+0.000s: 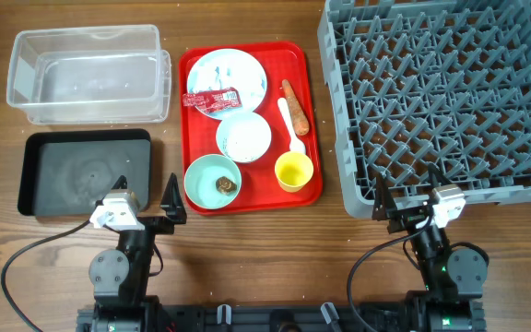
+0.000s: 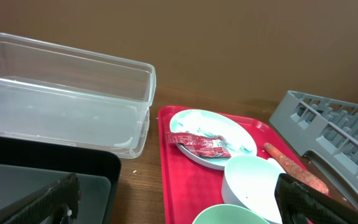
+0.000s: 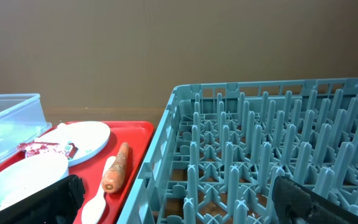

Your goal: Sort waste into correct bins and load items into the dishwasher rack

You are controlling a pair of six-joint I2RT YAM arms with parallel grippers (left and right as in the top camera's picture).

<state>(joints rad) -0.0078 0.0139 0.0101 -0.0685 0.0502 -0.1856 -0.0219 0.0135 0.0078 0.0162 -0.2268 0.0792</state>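
On the red serving tray [image 1: 310,129] sit a pale blue plate [image 1: 229,74] with a red-and-white wrapper [image 1: 212,99], an orange carrot [image 1: 294,106], a white spoon [image 1: 291,124], a bluish-white bowl [image 1: 243,136], a mint-green bowl [image 1: 206,175] holding a brown lump [image 1: 224,184], and a yellow cup [image 1: 294,171]. The clear tub [image 1: 88,74] and black tray [image 1: 86,171] lie to the left, and the grey rack [image 1: 445,92] to the right. My left gripper [image 1: 146,196] is open and empty by the black tray. My right gripper [image 1: 408,194] is open and empty at the rack's near edge.
The left wrist view shows the tub [image 2: 61,93], plate [image 2: 213,134], wrapper [image 2: 197,144] and white bowl [image 2: 253,180] ahead. The right wrist view shows the rack's pegs [image 3: 272,143], the carrot [image 3: 117,165] and the spoon [image 3: 98,193]. Bare wood lies along the table's front.
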